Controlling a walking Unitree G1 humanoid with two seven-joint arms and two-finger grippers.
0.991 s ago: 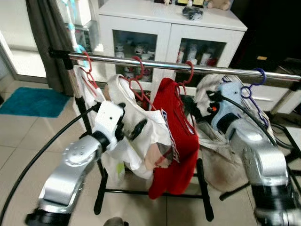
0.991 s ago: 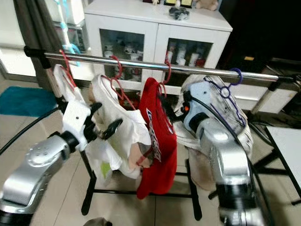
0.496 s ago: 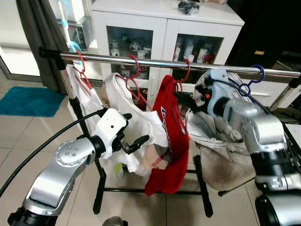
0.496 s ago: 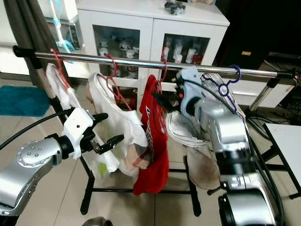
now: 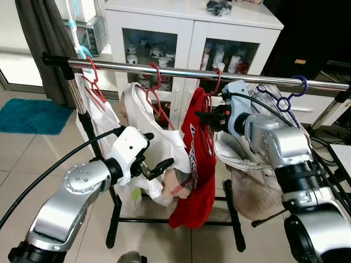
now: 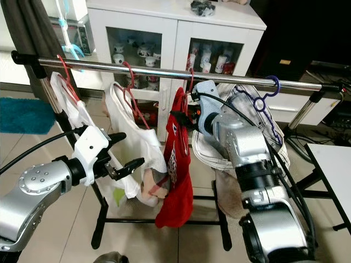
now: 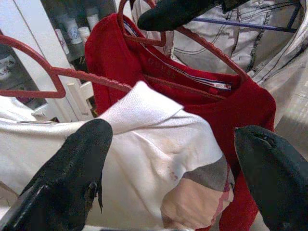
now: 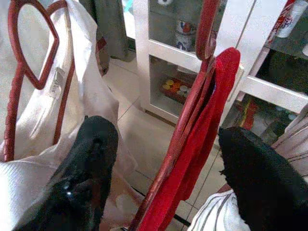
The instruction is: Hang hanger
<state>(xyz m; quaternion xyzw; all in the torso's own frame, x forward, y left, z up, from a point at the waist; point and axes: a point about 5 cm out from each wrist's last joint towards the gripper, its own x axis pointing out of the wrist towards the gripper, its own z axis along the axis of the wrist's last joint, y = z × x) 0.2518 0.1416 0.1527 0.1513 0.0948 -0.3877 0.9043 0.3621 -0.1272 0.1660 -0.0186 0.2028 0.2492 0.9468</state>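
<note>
A silver rail carries three red hangers and a purple hanger. The middle red hanger holds a white shirt. The right red hanger holds a red shirt. My right gripper is open at that hanger's neck, and the hanger with its shirt runs between the two fingers. My left gripper is open lower down, in front of the white shirt, touching nothing. A beige garment hangs under the purple hanger, behind my right arm.
A white glass-door cabinet stands close behind the rack. A dark curtain and a blue mat are at the left. The rack's black base sits on the tiled floor. A white tabletop corner is at the right.
My right gripper has swung left from near the purple hanger to the red shirt's hanger. The left gripper dropped a little and stays open. The camera shifted slightly.
</note>
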